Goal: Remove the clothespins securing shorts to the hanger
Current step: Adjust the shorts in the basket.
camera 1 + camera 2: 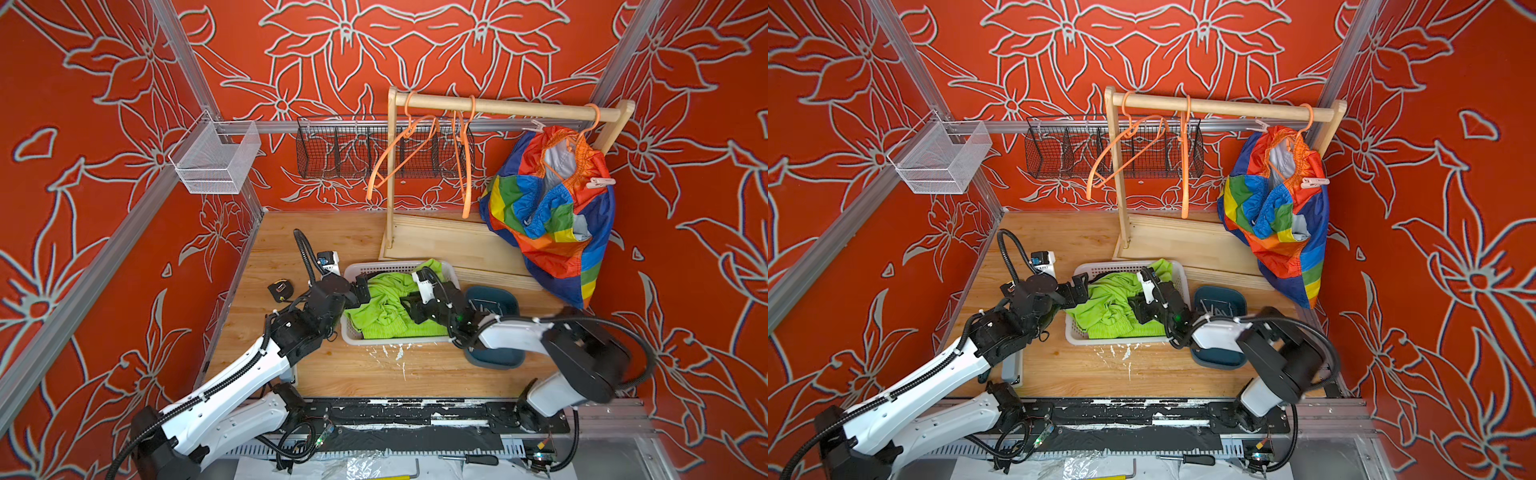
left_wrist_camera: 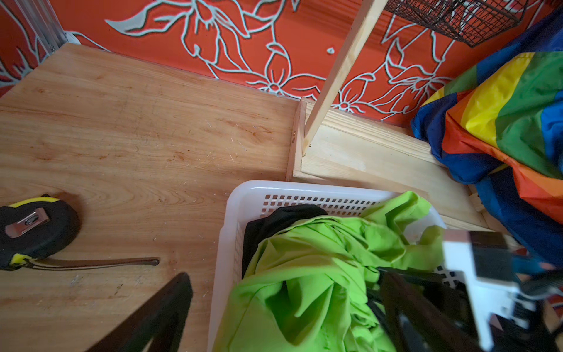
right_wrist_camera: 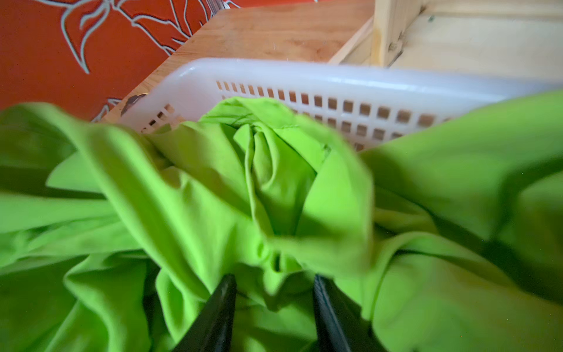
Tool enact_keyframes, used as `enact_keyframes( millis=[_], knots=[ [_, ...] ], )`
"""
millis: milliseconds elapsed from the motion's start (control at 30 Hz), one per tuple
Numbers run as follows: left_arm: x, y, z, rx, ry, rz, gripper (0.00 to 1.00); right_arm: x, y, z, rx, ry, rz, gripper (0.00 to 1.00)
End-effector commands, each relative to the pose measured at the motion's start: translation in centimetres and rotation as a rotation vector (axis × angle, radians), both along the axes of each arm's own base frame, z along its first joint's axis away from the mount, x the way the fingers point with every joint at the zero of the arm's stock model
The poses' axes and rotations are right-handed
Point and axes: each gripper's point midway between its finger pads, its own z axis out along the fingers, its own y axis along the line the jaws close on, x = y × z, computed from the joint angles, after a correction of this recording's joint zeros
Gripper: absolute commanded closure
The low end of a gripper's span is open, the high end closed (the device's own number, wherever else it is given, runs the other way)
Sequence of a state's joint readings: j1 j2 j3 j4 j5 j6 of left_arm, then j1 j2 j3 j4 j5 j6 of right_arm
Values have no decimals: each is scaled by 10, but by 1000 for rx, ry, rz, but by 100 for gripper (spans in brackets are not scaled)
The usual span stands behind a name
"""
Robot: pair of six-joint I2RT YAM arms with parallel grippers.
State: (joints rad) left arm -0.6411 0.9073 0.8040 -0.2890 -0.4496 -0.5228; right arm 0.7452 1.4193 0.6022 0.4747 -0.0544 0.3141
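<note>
Rainbow shorts (image 1: 548, 216) hang from an orange hanger (image 1: 592, 120) at the right end of the wooden rail. A pink clothespin (image 1: 600, 181) grips their waistband, and a pale clothespin (image 1: 539, 124) sits at their upper left corner. Lime green shorts (image 1: 386, 307) lie crumpled in the white basket (image 1: 399, 340), over black fabric (image 2: 274, 219). My left gripper (image 1: 361, 291) is open at the basket's left rim, above green cloth (image 2: 283, 311). My right gripper (image 1: 409, 309) is low over the green shorts, its jaws apart with loose green folds between them (image 3: 274, 283).
Two empty orange hangers (image 1: 399, 153) hang on the rail. A black wire basket (image 1: 345, 149) and a white mesh basket (image 1: 216, 158) hang on the walls. A dark blue tub (image 1: 494, 299) sits under my right arm. A tape measure (image 2: 33, 228) lies left of the basket.
</note>
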Motion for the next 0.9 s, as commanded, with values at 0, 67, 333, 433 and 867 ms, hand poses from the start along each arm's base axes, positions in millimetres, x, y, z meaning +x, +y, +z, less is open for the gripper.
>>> enact_keyframes(
  millis=[0, 67, 333, 433, 867],
  knots=[
    [5, -3, 10, -24, -14, -31, 3, -4, -29, 38, -122, -66, -42, 42],
    [10, -5, 11, -9, 0, -44, 3, -8, -38, 70, -147, -106, -49, 38],
    [37, -14, 7, -7, 54, -79, 3, -19, -101, 166, -294, -221, -221, 34],
    [44, -15, 8, -12, 58, -88, 3, -26, -141, 203, -313, -317, -369, 34],
    [55, -36, -4, -32, 66, -187, 3, -73, -250, 345, -331, -753, -793, 26]
  ],
)
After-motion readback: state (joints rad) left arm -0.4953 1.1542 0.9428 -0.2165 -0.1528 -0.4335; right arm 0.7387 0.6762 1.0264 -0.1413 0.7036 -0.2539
